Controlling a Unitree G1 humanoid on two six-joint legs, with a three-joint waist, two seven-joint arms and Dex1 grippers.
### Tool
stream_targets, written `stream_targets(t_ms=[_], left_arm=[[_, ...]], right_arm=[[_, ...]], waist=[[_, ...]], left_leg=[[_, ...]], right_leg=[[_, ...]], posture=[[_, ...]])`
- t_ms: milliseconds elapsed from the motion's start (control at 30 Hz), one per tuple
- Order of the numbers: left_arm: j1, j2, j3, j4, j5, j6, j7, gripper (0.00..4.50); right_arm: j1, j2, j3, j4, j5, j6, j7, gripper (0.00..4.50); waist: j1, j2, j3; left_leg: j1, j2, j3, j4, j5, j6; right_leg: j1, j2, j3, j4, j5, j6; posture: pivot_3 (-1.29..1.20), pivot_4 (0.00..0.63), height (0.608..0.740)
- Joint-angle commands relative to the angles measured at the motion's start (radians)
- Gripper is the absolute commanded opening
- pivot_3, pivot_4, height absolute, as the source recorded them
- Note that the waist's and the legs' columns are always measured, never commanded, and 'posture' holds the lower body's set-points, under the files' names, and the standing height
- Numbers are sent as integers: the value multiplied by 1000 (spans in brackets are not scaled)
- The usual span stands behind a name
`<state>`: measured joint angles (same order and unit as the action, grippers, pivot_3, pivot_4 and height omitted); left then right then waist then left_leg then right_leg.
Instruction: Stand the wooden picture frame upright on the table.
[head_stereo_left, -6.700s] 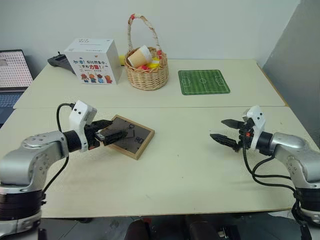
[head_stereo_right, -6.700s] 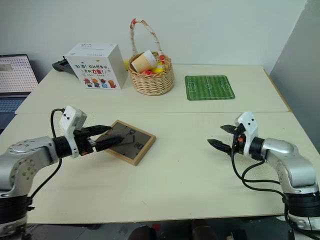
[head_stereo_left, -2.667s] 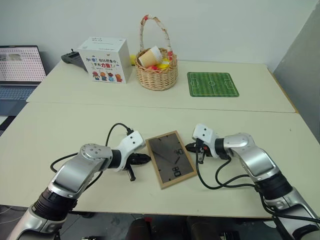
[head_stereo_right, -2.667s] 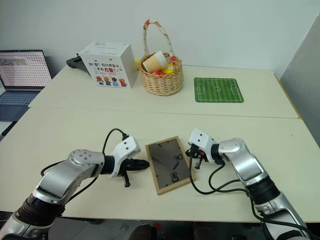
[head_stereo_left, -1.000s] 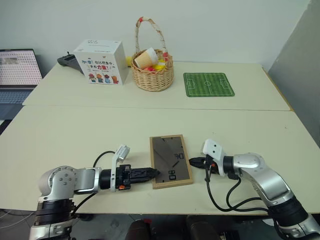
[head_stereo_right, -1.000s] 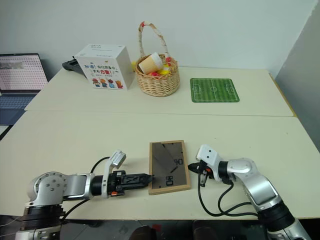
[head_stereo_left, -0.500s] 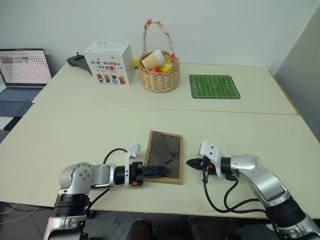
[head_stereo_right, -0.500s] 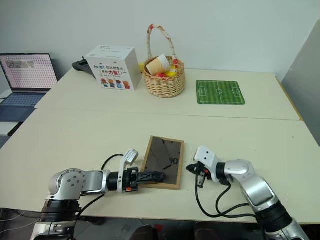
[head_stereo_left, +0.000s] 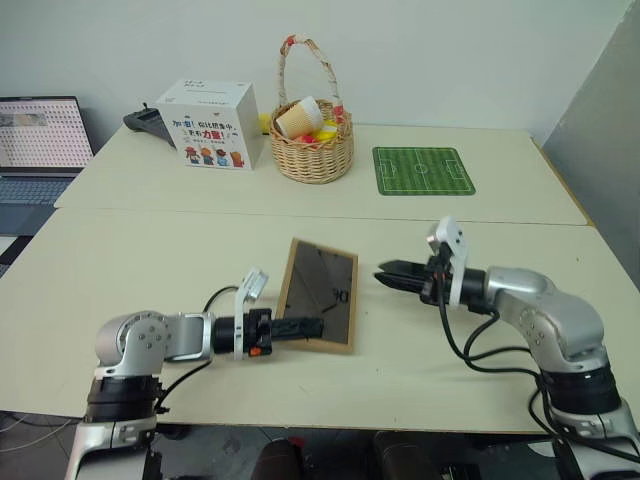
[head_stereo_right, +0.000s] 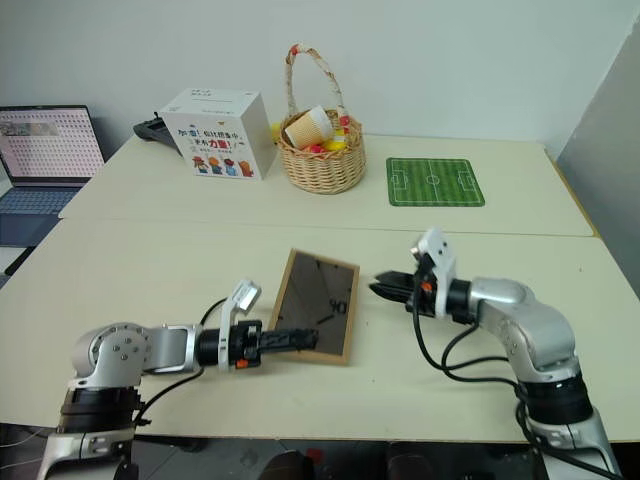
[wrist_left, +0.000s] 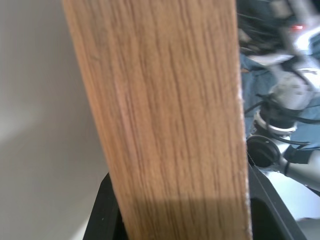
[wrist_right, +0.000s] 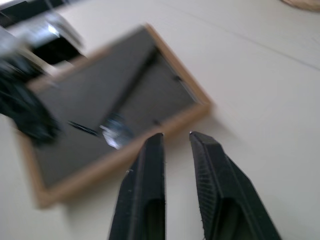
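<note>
On the table (head_stereo_left: 120, 260), which also carries one basket (head_stereo_left: 312, 152), one white box (head_stereo_left: 208, 124) and one green mat (head_stereo_left: 422, 170), the single wooden picture frame (head_stereo_left: 318, 305) tilts back-up, its near edge clamped by the left gripper (head_stereo_left: 300, 328) for raising, while the right gripper (head_stereo_left: 396, 277) hovers beside it, slightly parted and empty.

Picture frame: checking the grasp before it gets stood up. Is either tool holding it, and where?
The left tool grips the wooden picture frame by its near left edge. The right tool holds nothing.
</note>
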<state>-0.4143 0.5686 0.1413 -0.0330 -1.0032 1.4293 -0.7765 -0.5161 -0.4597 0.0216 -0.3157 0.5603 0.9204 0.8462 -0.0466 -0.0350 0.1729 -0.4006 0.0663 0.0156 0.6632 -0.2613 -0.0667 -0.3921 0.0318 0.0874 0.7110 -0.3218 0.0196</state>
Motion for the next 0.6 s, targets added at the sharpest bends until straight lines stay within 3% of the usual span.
stream_targets(t_ms=[33,400,600], left_arm=[[-63,44,-43,-68,24,-102,-99,1280],[-103,61,-55,-139,18,-184,-146,1280],[-78,55,-39,-163,11,-181,-120,1280]], right_arm=[[-78,24,-22,34,85,63,0,1942],[-265,118,118,204,36,-19,29,4442],[-284,169,85,116,161,72,31,4442]], waist=[[0,0,0],[-2,1,1],[-4,1,1]], left_leg=[[0,0,0,0,0,0],[-2,0,0,-2,0,0],[-3,0,-1,-1,0,0]], right_leg=[[1,0,0,-1,0,0],[0,-2,-1,-6,0,0],[0,-2,-2,-6,0,0]], posture=[[0,150,740],[0,150,740],[0,150,740]])
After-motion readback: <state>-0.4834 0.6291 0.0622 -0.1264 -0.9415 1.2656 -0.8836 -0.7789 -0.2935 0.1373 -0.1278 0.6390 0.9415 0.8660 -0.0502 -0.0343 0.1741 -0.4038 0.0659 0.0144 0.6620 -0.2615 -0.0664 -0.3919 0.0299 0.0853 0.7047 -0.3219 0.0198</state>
